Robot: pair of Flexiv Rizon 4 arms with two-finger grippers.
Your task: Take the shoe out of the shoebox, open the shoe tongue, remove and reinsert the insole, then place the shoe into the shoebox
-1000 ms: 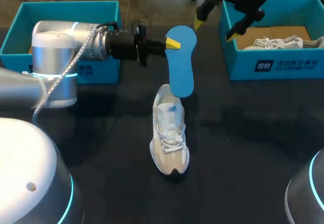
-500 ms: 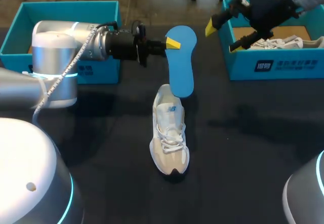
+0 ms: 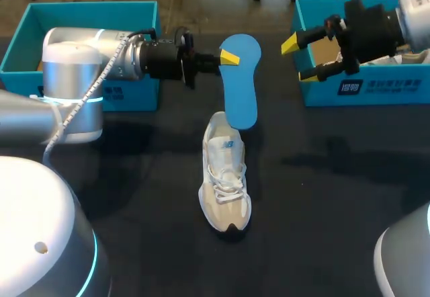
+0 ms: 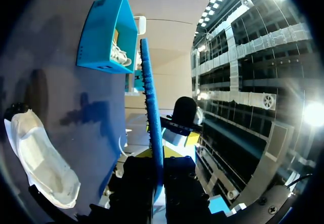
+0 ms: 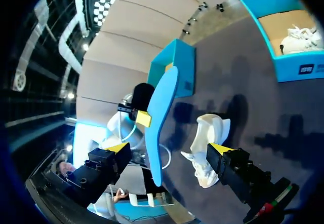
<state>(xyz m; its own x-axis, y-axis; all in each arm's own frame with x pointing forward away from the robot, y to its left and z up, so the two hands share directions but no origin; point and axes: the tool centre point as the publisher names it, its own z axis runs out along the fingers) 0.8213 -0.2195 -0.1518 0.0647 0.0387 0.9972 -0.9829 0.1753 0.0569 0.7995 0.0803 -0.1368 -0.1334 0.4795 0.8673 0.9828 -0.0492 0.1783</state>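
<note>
One insole (image 3: 240,82), two shoes (image 3: 225,176), two shoeboxes (image 3: 322,90).

Head view: even overhead light, no glare. Dark table (image 3: 322,209) reads dim. Soft shadow at right centre under the right arm (image 3: 376,31), another at left centre under the left arm (image 3: 101,75); thin dark edge around the shoe (image 3: 226,176) toe. Left wrist view: ceiling lamps flare white. The insole (image 4: 152,117) throws a soft-edged shadow on the table. Both wrist views: straight lines bow toward the rim.
</note>
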